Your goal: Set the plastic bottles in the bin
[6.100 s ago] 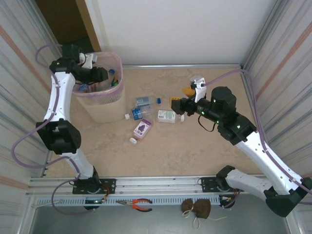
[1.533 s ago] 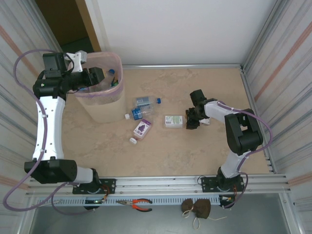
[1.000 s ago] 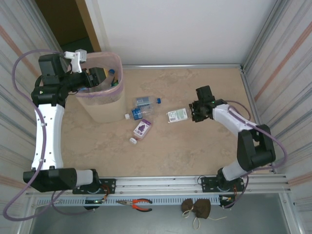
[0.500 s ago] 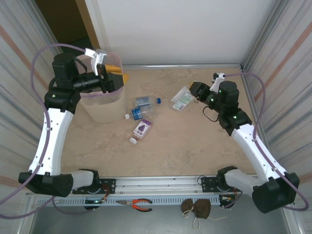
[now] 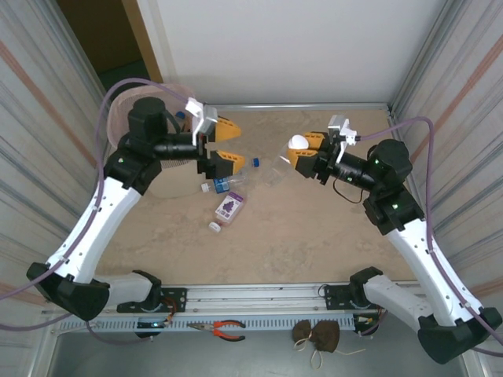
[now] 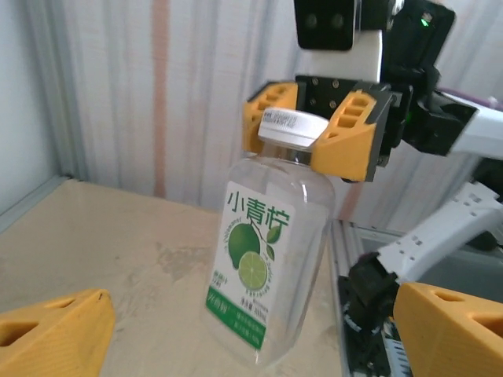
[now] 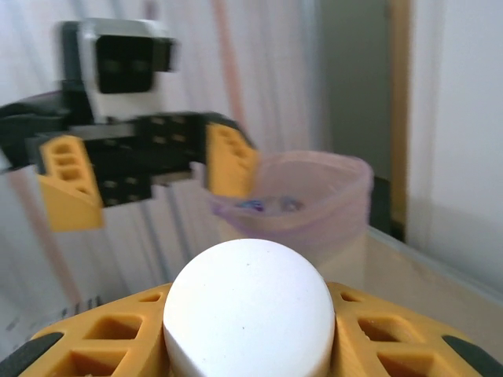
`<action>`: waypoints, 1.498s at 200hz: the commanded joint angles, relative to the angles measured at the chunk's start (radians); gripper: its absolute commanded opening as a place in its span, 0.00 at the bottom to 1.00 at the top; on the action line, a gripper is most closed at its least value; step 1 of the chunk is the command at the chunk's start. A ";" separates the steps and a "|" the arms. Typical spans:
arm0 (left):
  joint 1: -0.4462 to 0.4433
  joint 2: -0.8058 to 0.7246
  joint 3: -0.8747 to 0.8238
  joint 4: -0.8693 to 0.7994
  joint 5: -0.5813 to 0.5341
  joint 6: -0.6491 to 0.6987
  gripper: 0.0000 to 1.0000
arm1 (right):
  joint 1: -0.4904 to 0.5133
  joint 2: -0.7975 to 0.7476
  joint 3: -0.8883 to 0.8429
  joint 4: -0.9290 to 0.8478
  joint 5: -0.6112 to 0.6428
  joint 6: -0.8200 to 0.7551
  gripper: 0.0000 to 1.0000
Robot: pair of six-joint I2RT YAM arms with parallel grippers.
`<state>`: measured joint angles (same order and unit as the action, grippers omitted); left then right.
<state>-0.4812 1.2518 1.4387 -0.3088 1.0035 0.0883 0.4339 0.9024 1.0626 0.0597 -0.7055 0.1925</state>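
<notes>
My right gripper [image 5: 302, 151] is shut on the white cap [image 7: 247, 306] of a clear plastic bottle [image 6: 263, 267] with a green lime label, held up in the air. Its base points toward my left gripper [image 5: 226, 144], which stands open right in front of it without touching it. My left fingers [image 6: 47, 338] frame the bottle's base in the left wrist view. Three more bottles [image 5: 229, 183] [image 5: 229, 206] lie on the floor below. The bin [image 5: 115, 114], lined in pink, stands at the far left, mostly behind my left arm; some bottles show inside it [image 7: 306, 204].
A blue cap [image 5: 255, 162] and two white caps are on the bottles on the floor. Corrugated metal walls close in both sides. Red-handled pliers [image 5: 228, 328] and a brown pouch [image 5: 318, 334] rest on the front rail.
My left gripper swung away from the bin toward the middle and opened wide. My right gripper lifted the lime bottle and held it up in front of the left gripper.
</notes>
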 commanded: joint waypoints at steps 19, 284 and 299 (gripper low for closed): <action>-0.118 -0.012 -0.009 0.031 0.032 0.201 0.97 | 0.114 -0.025 0.088 -0.048 -0.129 -0.258 0.15; -0.156 -0.024 0.057 -0.168 -0.074 0.371 0.61 | 0.242 -0.091 0.109 -0.097 0.142 -0.349 0.75; -0.118 -0.036 0.064 -0.170 -0.132 0.345 0.60 | 0.241 -0.117 0.099 -0.108 0.207 -0.350 0.77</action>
<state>-0.6476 1.2640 1.4605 -0.4767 0.9543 0.4782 0.6739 0.8333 1.1736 -0.0395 -0.6262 -0.1474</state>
